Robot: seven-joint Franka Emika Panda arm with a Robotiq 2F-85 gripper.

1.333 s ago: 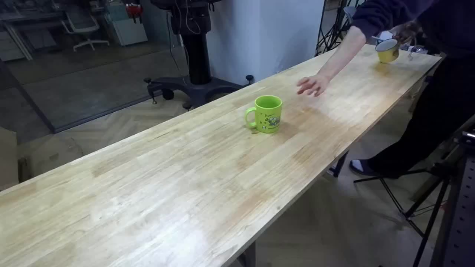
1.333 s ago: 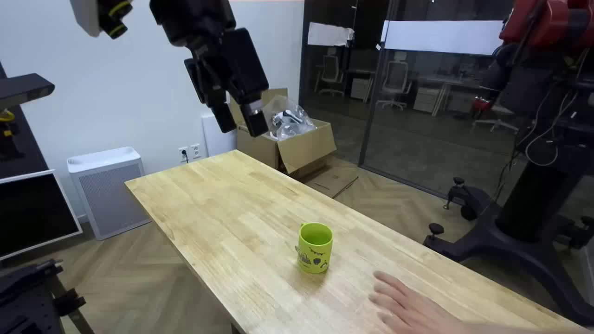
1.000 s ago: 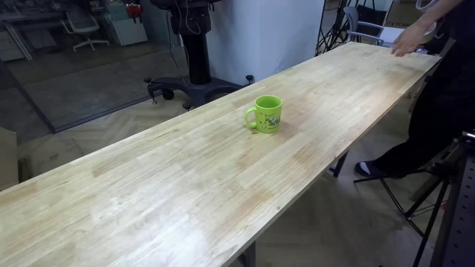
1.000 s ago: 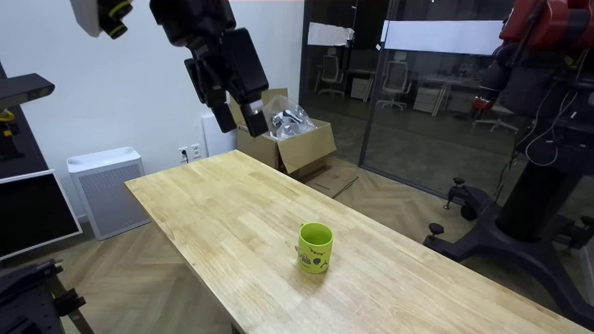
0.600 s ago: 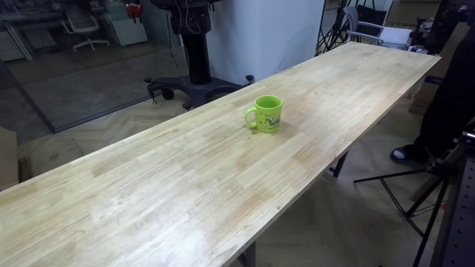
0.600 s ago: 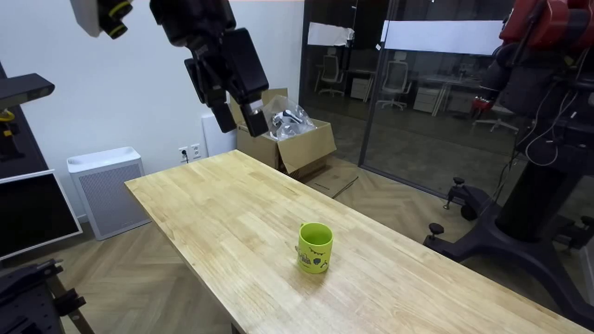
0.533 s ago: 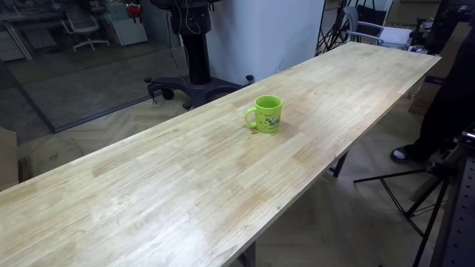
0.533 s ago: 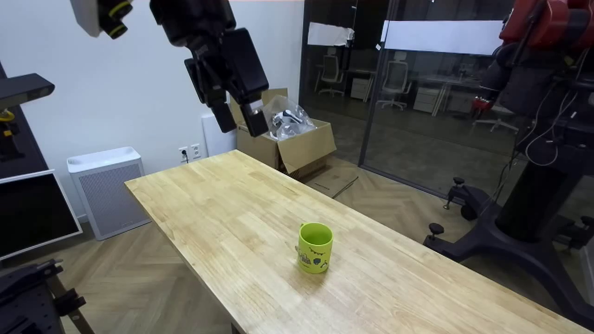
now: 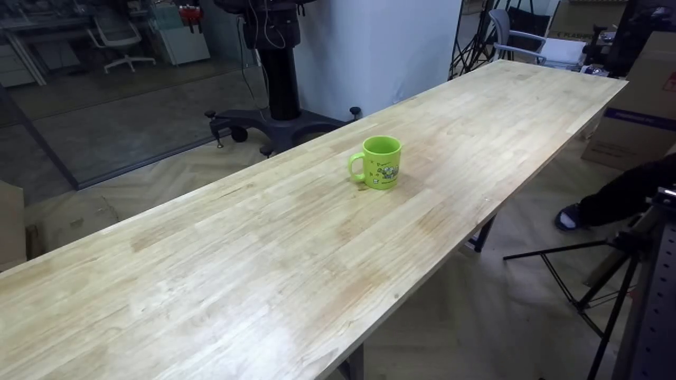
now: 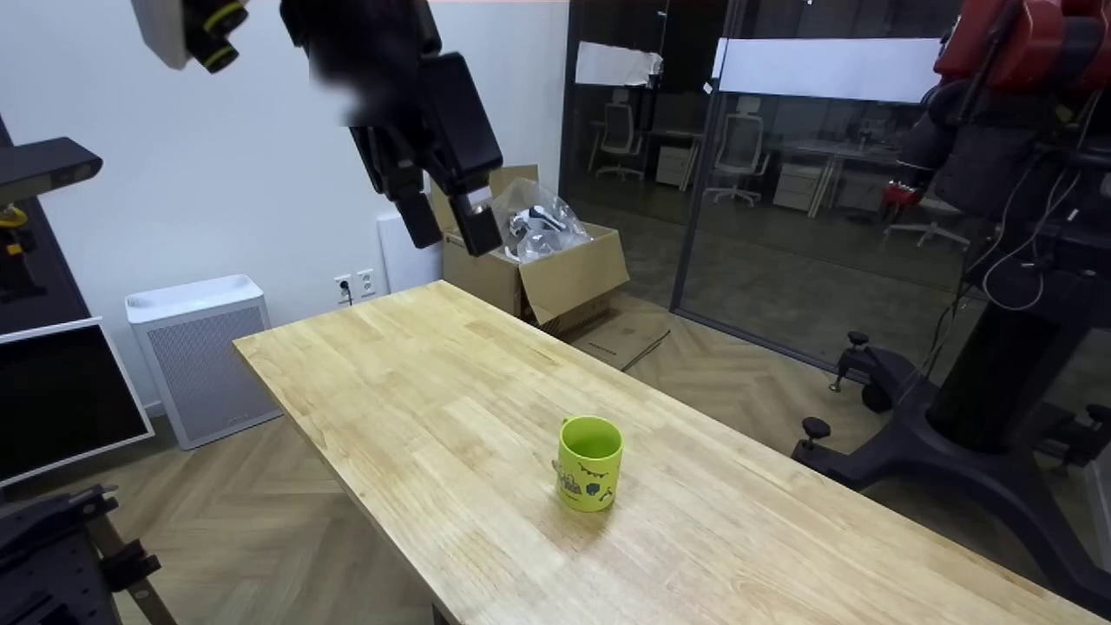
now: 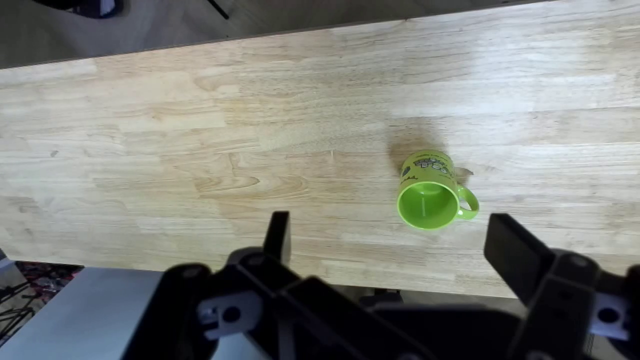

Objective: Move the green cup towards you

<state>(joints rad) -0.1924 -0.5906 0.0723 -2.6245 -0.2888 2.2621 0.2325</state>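
As all three views show, the green cup is a glossy, straight-sided cylinder standing upright on a wooden tabletop, apart from both long edges. Its circular mouth faces upward; a small cartoon print decorates the wall, and a rounded loop handle projects to the left in an exterior view and to the right in the wrist view. A small brown patch of uncertain nature marks the wood just beside the cup. The tabletop is a long, flat slab of pale, straight-edged strips, with fine grain along their length and a whitish sheen at the near end in an exterior view. The gripper, dark and angular with blocky fingertips, is spread wide, one finger to the left and one to the right in the wrist view; it hangs higher than the cup and well apart from it. Beyond the far end of the tabletop, in an exterior view, a cardboard box with outturned flaps holds a crumpled, clear plastic bag. Left of it stands a white, box-shaped appliance with a finely textured grey front. A black columnar stand with a splayed base appears past a long edge in both exterior views. At the right in an exterior view, a slim-legged tripod stands near a foot in dark footwear.
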